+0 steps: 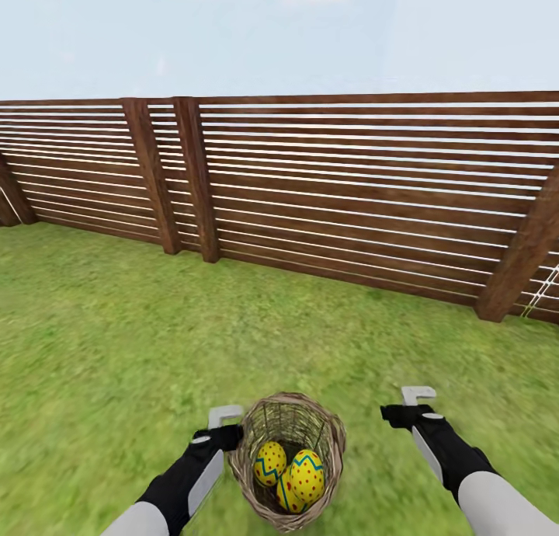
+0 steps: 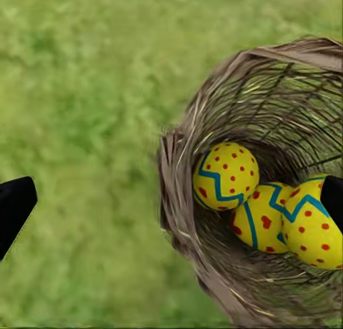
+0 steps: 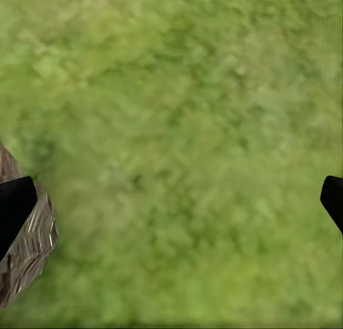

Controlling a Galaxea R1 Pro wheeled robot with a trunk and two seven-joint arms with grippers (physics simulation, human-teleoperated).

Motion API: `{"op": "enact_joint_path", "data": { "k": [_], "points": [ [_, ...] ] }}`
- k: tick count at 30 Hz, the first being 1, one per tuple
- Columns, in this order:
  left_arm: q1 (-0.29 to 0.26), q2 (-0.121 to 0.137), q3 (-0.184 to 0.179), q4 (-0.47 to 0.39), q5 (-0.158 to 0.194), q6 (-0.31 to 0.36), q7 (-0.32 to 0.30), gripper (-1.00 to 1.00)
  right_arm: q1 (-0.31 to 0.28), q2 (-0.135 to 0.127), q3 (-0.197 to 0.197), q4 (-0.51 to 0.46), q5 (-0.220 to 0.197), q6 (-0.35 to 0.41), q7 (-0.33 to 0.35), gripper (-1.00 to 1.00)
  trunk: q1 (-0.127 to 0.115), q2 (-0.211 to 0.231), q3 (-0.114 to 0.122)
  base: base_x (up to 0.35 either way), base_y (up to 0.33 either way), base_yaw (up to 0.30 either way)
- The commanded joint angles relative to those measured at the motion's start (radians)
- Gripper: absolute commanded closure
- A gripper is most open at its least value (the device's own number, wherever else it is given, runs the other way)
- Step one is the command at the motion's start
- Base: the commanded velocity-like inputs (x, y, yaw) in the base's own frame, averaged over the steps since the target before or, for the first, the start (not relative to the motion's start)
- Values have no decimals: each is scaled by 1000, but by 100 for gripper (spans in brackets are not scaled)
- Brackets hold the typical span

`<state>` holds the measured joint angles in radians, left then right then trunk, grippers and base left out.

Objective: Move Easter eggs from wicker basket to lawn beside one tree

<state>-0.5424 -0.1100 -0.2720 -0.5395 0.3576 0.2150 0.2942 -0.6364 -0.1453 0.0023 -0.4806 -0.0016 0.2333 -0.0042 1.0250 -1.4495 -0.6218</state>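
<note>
Three Easter eggs (image 1: 291, 470) sit in wicker basket (image 1: 330, 443) on lawn (image 1: 116, 342). Left gripper (image 1: 227, 419) beside rim, right gripper (image 1: 411, 404) apart; both fingers spread, empty. Eggs likely smooth, slippery: grip across middle.

Green lawn (image 1: 116, 326) under the wicker basket (image 1: 330, 435), fence (image 1: 349, 194) behind.

- From the head we look forward and down across the lawn (image 1: 116, 326) to the fence (image 1: 349, 194).
- Our left wrist camera looks down, close, into the wicker basket (image 2: 187, 222).
- Our right wrist camera faces grass, sharing the basket's edge (image 3: 28, 254).
</note>
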Motion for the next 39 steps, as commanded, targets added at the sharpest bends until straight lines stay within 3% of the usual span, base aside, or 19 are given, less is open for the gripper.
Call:
{"op": "enact_joint_path", "data": {
  "k": [1,3,15,23,30,39],
  "points": [
    [-32,0,-7,52,15,5,9,-100,0,0,1,-1,0,6,1,-100,0,-1,-1,0,0,0],
    [-77,-1,-5,133,21,14,8,-100,0,0,2,1,0,5,3,-100,0,-1,-1,0,0,0],
    [-91,-5,-9,147,23,14,-1,-100,0,-1,1,5,0,5,4,-100,0,-1,-1,0,0,0],
    [-91,-14,-9,130,23,11,-1,-100,0,-4,0,4,-2,4,21,-100,31,-57,-26,0,0,0],
    [-91,-16,-9,128,24,6,-1,-100,0,-5,-1,3,-4,6,134,-100,57,-106,-48,0,0,0],
    [-91,-17,-9,127,24,4,-1,-100,0,-5,-1,2,-4,5,149,-100,92,-169,-76,0,0,0]
  ]
}}
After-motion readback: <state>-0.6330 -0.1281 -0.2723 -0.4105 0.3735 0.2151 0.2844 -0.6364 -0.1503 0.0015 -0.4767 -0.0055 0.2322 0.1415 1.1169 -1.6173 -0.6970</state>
